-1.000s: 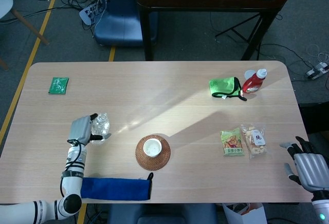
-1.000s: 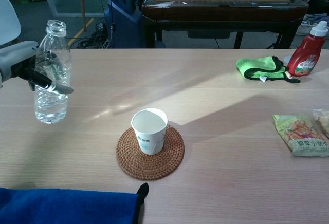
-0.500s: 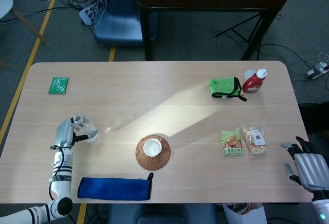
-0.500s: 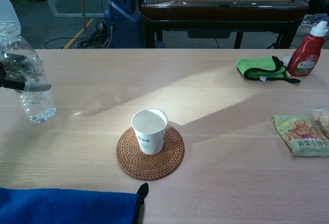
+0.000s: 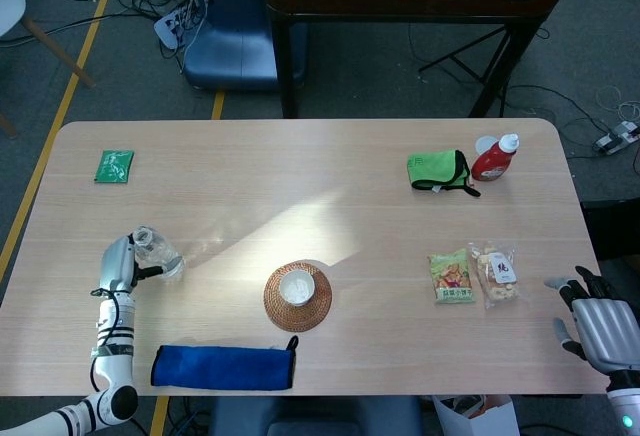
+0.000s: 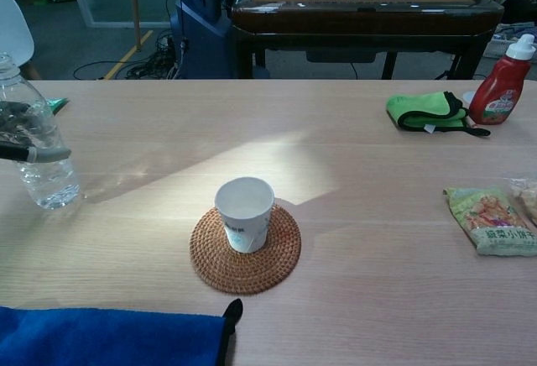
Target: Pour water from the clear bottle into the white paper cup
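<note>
Change: since a second ago the left hand (image 5: pixel 118 261) has carried the clear bottle (image 6: pixel 35 142) further left and away from the white paper cup (image 6: pixel 245 212); everything else on the table (image 5: pixel 300 176) lies where it did.
Left hand: at the near-left of the table, fingers (image 6: pixel 38 154) wrapped round the bottle's middle, holding it.
Clear bottle: tilted to the left, cap off, a little water in the bottom; well to the left of the cup, partly cut off by the left edge of the chest view.
White paper cup: upright on the round woven coaster (image 6: pixel 245 249), near the middle of the table towards the near side.
Right hand: (image 5: pixel 598 321) at the near-right corner by the table's edge, fingers spread apart, holding nothing.
Blue cloth: (image 5: pixel 222 367) folded along the near edge, just near-left of the coaster.
Green cloth: (image 5: pixel 438 169) far right, beside the red sauce bottle (image 5: pixel 495 157).
Snack packets: (image 5: pixel 474 274) two lying side by side, right of the cup.
Green sachet: (image 5: pixel 114 165) flat at the far-left.
</note>
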Tool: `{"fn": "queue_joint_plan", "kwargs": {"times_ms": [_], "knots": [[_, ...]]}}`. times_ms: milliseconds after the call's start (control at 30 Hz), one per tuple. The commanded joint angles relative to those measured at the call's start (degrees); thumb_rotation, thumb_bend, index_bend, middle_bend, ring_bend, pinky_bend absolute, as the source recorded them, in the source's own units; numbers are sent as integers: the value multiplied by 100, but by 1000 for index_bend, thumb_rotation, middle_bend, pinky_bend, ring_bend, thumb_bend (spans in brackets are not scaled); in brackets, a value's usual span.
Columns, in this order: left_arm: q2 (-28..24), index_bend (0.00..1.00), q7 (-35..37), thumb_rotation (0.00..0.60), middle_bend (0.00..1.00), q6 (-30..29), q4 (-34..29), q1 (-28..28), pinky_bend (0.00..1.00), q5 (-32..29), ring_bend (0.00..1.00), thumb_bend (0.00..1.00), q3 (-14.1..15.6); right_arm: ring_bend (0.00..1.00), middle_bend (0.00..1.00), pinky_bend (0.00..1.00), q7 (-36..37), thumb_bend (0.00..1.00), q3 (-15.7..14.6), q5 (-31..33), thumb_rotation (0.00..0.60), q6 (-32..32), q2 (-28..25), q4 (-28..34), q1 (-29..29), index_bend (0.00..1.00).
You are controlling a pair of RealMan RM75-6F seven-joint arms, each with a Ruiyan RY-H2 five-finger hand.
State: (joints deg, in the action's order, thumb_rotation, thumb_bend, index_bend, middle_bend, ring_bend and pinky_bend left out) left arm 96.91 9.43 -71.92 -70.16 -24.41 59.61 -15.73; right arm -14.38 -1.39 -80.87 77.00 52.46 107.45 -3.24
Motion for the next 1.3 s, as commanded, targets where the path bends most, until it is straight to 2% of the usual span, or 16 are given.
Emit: {"fn": "queue_joint_plan", "kwargs": {"times_ms": [33,233,533,667,933,1167,1300], "knots": [[116,690,188,600,757,-92,200,41,449,160,460,41,-28,76,265,155,1,452,-3,-5,600,-2,-2,2,-2,266],[194,675,368,600,709,-14,422,94,441,256,437,40,-49,76,265,155,11,452,-6,-12,600,5,-9,7,1,266],[160,621,279,600,614,195,417,116,400,255,380,40,-87,76,265,155,-17,452,-12,-5,600,-9,2,4,-7,267],[133,578,262,600,553,257,381,134,384,254,342,41,-108,76,265,155,-25,452,-13,-6,600,-10,7,2,-8,267],[103,449,257,600,506,324,339,165,368,273,304,40,-139,76,266,155,5,452,-19,-54,600,7,13,-18,-8,267],[42,393,187,600,474,388,195,189,358,268,278,41,-148,76,273,155,8,452,-22,-65,600,3,30,-41,-11,267],[-13,321,192,600,447,426,106,219,353,270,257,41,-143,76,273,155,19,453,-21,-82,600,20,31,-47,-8,267]]}}
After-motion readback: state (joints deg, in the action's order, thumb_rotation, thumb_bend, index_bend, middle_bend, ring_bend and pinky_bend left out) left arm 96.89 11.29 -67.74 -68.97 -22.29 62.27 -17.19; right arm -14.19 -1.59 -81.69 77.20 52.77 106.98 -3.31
